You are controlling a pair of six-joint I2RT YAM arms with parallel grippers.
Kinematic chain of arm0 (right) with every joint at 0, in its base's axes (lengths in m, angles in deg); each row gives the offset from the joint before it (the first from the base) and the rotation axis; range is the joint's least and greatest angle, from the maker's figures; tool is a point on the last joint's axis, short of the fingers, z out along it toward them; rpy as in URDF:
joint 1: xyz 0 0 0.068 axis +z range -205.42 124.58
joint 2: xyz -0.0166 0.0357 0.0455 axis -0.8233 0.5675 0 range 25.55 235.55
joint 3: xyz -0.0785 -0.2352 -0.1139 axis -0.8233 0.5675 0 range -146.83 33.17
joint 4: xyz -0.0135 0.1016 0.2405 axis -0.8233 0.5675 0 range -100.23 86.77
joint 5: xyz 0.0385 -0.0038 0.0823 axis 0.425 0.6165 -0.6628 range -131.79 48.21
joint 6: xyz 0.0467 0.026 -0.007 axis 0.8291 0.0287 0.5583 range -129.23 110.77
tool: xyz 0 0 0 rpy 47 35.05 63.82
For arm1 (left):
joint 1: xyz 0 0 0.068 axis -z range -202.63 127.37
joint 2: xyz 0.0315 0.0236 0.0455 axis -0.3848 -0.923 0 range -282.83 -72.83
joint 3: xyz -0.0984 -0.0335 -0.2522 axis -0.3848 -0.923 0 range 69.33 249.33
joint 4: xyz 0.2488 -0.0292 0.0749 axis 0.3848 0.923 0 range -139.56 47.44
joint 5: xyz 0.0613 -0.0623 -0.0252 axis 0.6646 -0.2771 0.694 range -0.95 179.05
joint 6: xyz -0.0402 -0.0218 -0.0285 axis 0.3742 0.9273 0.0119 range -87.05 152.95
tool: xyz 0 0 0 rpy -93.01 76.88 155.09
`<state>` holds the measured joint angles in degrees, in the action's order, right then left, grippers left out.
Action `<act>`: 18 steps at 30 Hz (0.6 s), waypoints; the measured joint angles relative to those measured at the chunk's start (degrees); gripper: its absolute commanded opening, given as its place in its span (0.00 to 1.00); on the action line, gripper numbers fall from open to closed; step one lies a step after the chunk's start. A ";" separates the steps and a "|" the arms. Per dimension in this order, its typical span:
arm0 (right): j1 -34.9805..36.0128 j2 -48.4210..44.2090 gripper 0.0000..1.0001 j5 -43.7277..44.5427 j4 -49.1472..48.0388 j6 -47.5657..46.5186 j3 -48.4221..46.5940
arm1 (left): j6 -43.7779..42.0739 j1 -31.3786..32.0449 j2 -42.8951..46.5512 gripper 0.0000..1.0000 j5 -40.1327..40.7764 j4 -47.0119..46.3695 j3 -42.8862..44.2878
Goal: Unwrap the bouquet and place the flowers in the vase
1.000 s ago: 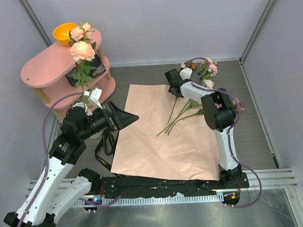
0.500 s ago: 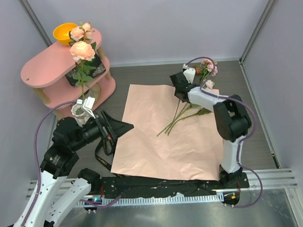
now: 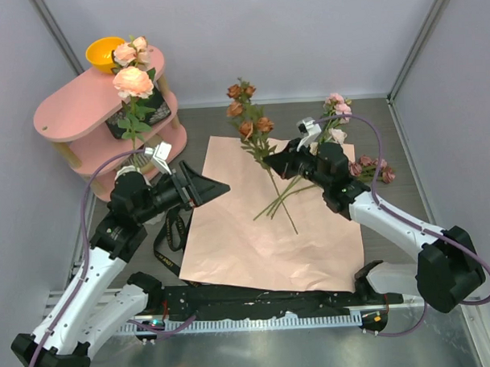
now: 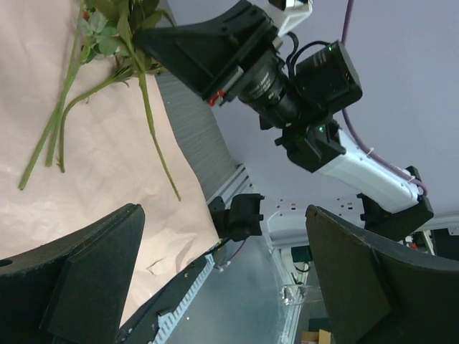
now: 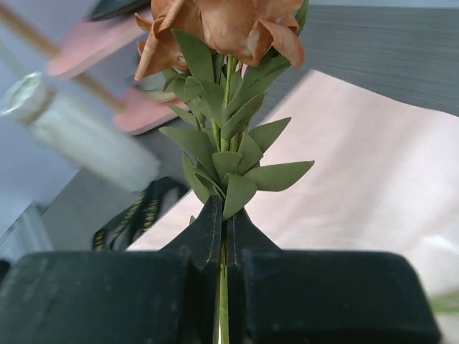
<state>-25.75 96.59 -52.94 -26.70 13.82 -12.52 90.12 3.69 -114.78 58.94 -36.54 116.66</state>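
My right gripper (image 3: pixel 277 168) (image 5: pixel 224 215) is shut on the green stem of a rust-brown flower spray (image 3: pixel 244 111) (image 5: pixel 222 29), held upright above the flat salmon-pink paper (image 3: pixel 263 239). The stem's lower end (image 3: pixel 291 222) hangs over the sheet. The other flowers (image 3: pixel 339 116) lie at the paper's far right corner, with stems (image 3: pixel 284 194) on the sheet. The white vase (image 5: pixel 86 140) shows blurred in the right wrist view. It holds a peach rose (image 3: pixel 133 81) and is mostly hidden behind my left arm from above. My left gripper (image 3: pixel 203 187) (image 4: pixel 222 287) is open and empty by the paper's left edge.
A pink tiered shelf (image 3: pixel 73 109) stands at the far left with an orange bowl (image 3: pixel 105 51) on top. A black ribbon (image 3: pixel 170 238) lies on the floor left of the paper. Grey walls close in the sides and back.
The right gripper shut on the rust-brown spray and lifted it off the paper, swinging left and towards the middle. The left gripper rocked a little and stayed open.
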 measured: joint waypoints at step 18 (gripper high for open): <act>13.03 -19.65 0.01 -9.75 -25.05 1.79 11.87 | 9.03 0.02 -15.54 0.95 -4.85 -23.69 6.27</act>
<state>-12.72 76.95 -62.69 -51.75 15.61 -0.66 99.15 3.72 -130.32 54.09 -60.24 122.93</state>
